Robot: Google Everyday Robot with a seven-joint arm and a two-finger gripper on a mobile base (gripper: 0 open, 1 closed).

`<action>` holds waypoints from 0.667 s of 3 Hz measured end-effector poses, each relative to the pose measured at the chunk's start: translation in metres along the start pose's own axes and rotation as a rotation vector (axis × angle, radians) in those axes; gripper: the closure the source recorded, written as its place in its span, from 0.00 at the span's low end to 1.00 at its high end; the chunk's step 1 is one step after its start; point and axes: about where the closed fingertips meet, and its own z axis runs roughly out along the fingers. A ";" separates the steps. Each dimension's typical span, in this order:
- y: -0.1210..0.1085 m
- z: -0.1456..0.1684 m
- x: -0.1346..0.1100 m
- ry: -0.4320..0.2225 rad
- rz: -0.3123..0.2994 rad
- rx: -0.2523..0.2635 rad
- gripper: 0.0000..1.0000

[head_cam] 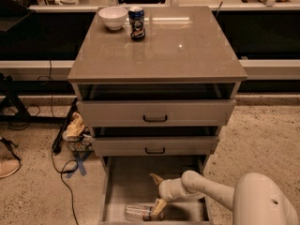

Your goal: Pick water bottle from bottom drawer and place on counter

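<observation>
One pincer (pixel 154 194), apparently open, beside one water bottle (pixel 137 213).

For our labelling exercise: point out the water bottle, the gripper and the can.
water bottle (pixel 138 213), camera view, clear body.
gripper (pixel 156 191), camera view, between fingertips, inside bottom drawer (pixel 129 182).
can (pixel 137 23), camera view, printed side.

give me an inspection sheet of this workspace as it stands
surface: counter holds a white bowl and a blue can at its far left corner
job's things: water bottle lies on its side at the front of the open bottom drawer
clutter: crumpled bags and blue tape on the speckled floor at left
grippers: gripper inside the bottom drawer, jaws open, nearer one by the bottle's end
cables: black cable loops across the floor at left
surroundings: pale ledge behind the counter
</observation>
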 end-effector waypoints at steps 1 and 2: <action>0.001 0.011 0.005 0.014 -0.028 0.016 0.00; 0.006 0.021 0.005 0.034 -0.052 0.012 0.00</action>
